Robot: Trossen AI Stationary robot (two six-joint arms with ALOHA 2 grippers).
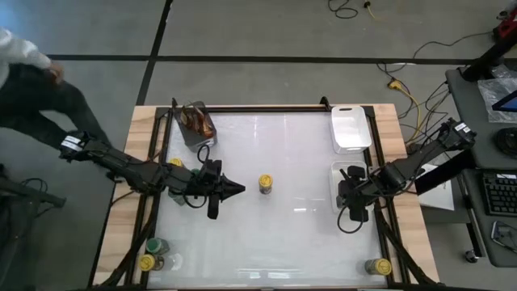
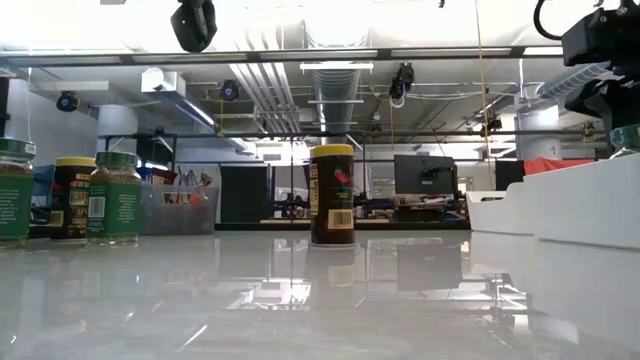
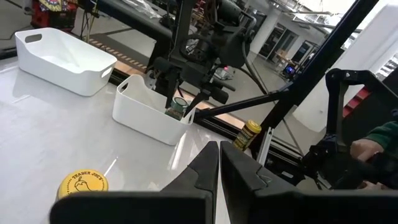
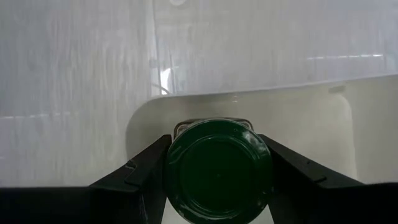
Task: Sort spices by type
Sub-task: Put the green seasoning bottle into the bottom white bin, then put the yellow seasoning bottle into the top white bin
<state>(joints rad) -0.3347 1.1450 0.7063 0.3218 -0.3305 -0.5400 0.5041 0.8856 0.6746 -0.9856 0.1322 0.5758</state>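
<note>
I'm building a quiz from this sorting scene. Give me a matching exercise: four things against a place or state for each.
Things:
1. left pincer
2. right pincer
3. yellow-lidded jar
4. far white tray

States:
A. alone at the table's middle
B. empty, at the far right corner
C. shut, holding nothing
D. shut on a green-lidded jar over the near tray

Pairs: 1-C, 2-D, 3-A, 4-B
</note>
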